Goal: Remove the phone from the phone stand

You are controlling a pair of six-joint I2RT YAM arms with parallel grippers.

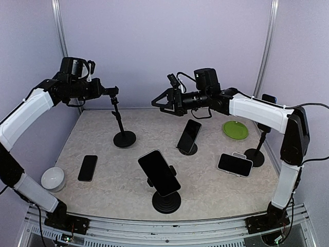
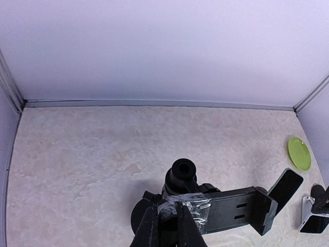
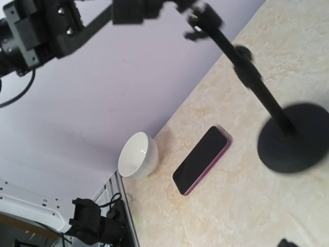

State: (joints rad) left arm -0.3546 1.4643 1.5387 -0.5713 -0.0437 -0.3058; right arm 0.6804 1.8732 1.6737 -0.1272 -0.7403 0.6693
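My left gripper is shut on the taped clamp at the top of a black phone stand; the clamp holds no phone. A dark phone with a magenta edge lies flat on the table to the left of that stand. My right gripper hangs open and empty in the air at mid-table, to the right of the stand's head. Its own fingertips just show at the bottom edge of the right wrist view. Two more phones sit on stands: a large one in front and one in the middle.
A white bowl stands at the near left edge. A green plate lies at the back right. A white-cased phone rests at the right, beside another stand. Walls close in the back and sides.
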